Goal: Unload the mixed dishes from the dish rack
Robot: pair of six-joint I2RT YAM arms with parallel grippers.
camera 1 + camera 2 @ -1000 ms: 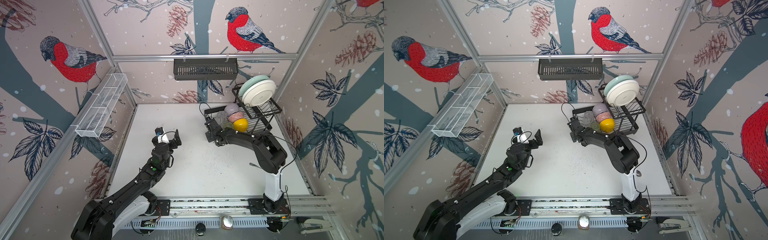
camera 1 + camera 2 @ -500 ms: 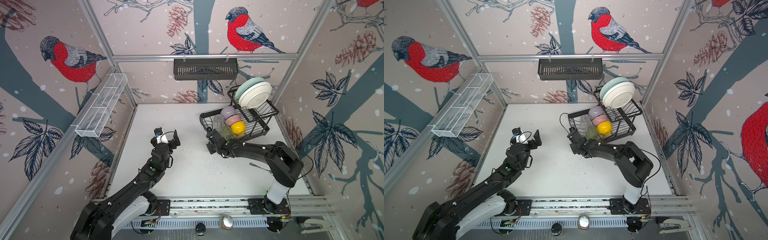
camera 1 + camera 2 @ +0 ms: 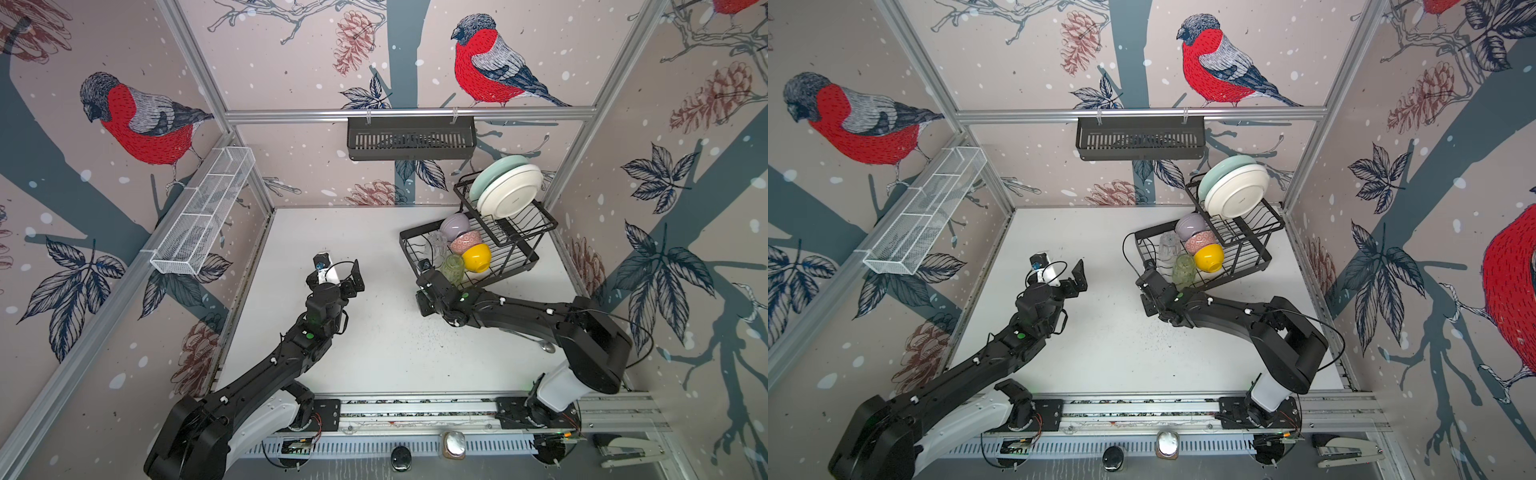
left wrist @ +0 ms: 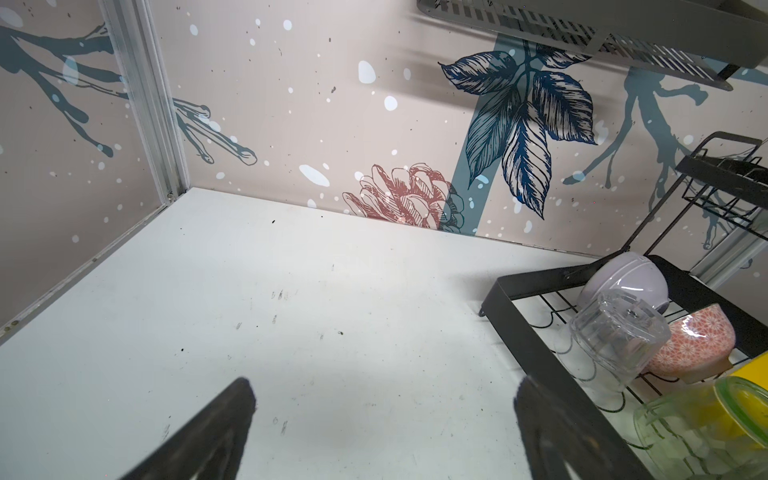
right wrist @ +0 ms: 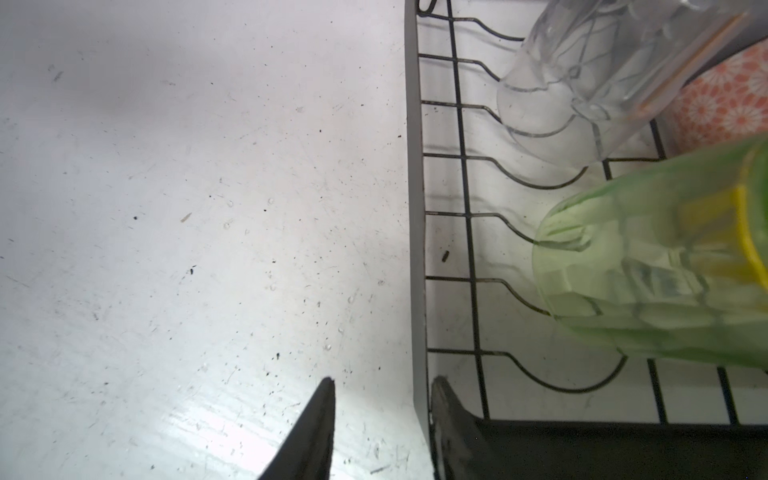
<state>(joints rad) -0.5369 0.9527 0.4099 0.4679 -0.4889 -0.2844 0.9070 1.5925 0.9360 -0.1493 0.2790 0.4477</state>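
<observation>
The dish rack (image 3: 419,229) stands skewed at the back right. Its raised tier holds a pale green plate (image 3: 494,168) and a white plate (image 3: 509,192). Below lie a lilac bowl (image 3: 455,224), a pink-patterned bowl (image 3: 465,242), a yellow bowl (image 3: 477,257), a clear glass (image 3: 436,245) and a green glass (image 3: 453,268). My right gripper (image 5: 384,380) is at the rack's front-left corner, jaws apart astride the rim (image 5: 415,208), one finger inside against it and the other clear on the table side. My left gripper (image 3: 344,272) hovers open over bare table, holding nothing.
A metal spoon (image 3: 544,345) lies on the table under the right arm. A dark slatted basket (image 3: 411,139) hangs on the back wall. A white mesh trough (image 3: 203,216) is fixed to the left wall.
The right gripper dragged the rack forward and leftward, turning it, and its jaws have now parted off the rim. The left arm has stayed still.
</observation>
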